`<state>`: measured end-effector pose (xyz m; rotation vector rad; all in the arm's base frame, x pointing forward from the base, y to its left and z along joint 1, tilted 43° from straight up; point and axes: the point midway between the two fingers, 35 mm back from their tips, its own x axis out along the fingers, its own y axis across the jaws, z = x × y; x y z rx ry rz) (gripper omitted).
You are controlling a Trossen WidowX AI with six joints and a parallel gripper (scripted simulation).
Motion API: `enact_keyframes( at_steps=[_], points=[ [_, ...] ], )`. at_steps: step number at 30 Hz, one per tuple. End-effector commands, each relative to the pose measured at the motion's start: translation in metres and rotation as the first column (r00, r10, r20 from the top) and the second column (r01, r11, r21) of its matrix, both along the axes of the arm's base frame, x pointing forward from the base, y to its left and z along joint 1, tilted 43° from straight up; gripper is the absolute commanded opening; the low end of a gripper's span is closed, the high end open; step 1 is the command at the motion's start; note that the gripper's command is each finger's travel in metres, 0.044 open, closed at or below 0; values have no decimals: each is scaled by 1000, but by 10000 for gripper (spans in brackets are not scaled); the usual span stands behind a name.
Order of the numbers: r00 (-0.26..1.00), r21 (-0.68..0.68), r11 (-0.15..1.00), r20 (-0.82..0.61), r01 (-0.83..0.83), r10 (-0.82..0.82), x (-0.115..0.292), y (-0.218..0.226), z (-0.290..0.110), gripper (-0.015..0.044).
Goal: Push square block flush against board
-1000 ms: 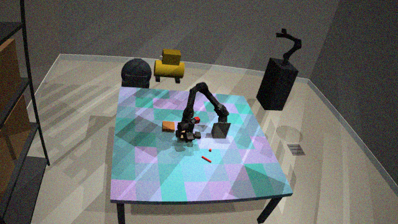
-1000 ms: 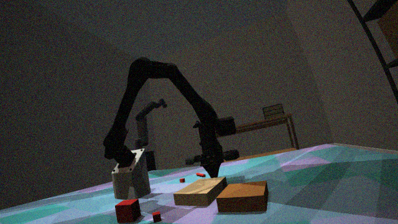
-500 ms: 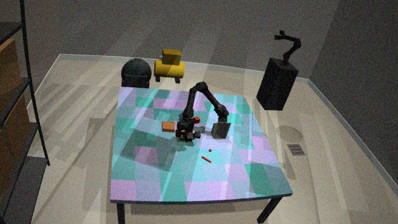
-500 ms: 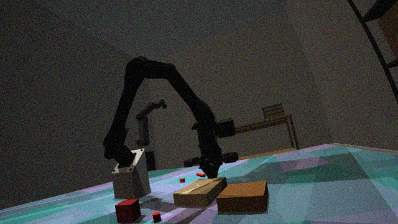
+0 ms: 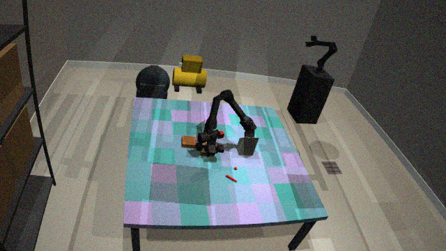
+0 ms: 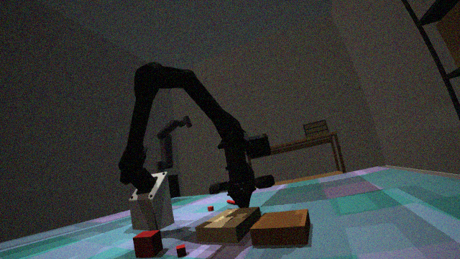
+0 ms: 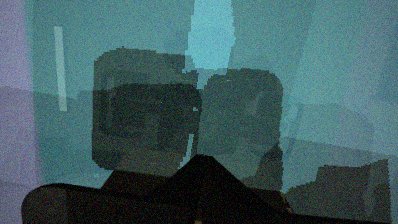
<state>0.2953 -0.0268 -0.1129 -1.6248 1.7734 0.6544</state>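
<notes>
The tan board (image 6: 227, 224) lies flat on the checkered cloth. The orange-brown square block (image 5: 189, 141) (image 6: 281, 226) lies right beside it. They sit at a slight angle to each other, and I cannot tell whether their sides touch. My gripper (image 5: 208, 146) (image 6: 241, 202) (image 7: 202, 163) is shut and empty. It points down with its tip low over the cloth, at the board's far end and on the side away from the block. In the top view the gripper hides most of the board. The wrist view shows only the shut fingers and shadows on the cloth.
The arm's grey base block (image 5: 247, 146) (image 6: 151, 210) stands near the board. A red cube (image 5: 221, 132) (image 6: 147, 242) and a tiny red cube (image 6: 180, 250) lie close by. A red stick (image 5: 231, 178) and a red bead (image 5: 235, 168) lie toward the table's front.
</notes>
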Motion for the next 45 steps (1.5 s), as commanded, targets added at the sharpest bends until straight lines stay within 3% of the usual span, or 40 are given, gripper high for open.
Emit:
enact_keyframes(
  at_steps=[1, 45],
  points=[
    [1000, -7, 1000, 1, 4, -4, -2, -9, 7, 0],
    [1000, -5, 1000, 6, 2, -2, 6, 26, -20, 0]
  ],
)
